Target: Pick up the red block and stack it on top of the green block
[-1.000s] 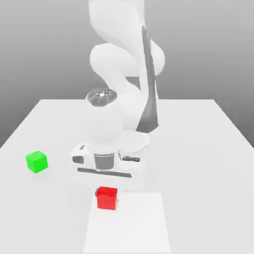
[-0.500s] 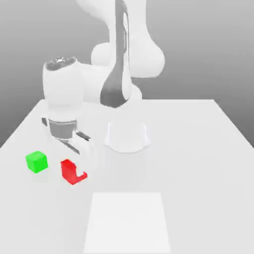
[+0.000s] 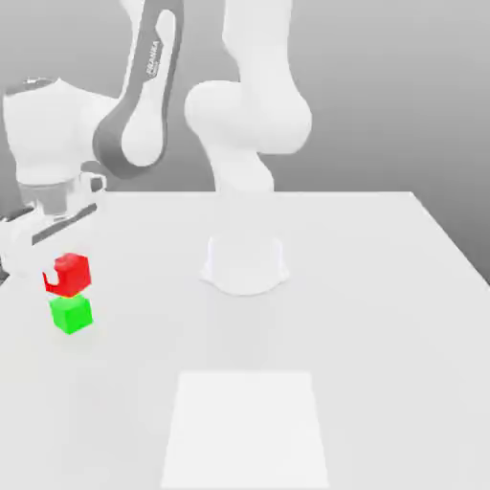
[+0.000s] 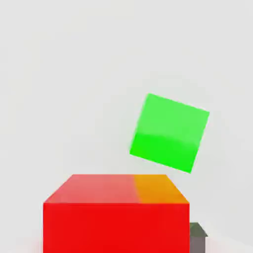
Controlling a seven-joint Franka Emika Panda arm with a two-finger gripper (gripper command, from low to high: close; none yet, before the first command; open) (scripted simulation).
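while end effector (image 3: 53, 278) grips red block (image 3: 71, 273) just above green block (image 3: 72, 314), note: rigid, light matte cube; hold on opposite flat faces looks secure.

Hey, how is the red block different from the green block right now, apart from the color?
The red block is held up in the pincer, off the table, while the green block rests on the white table. In the exterior view the red block sits just above the green one, partly covered by a white finger; the green block is fully visible. Both are small plain matte cubes of about the same size.
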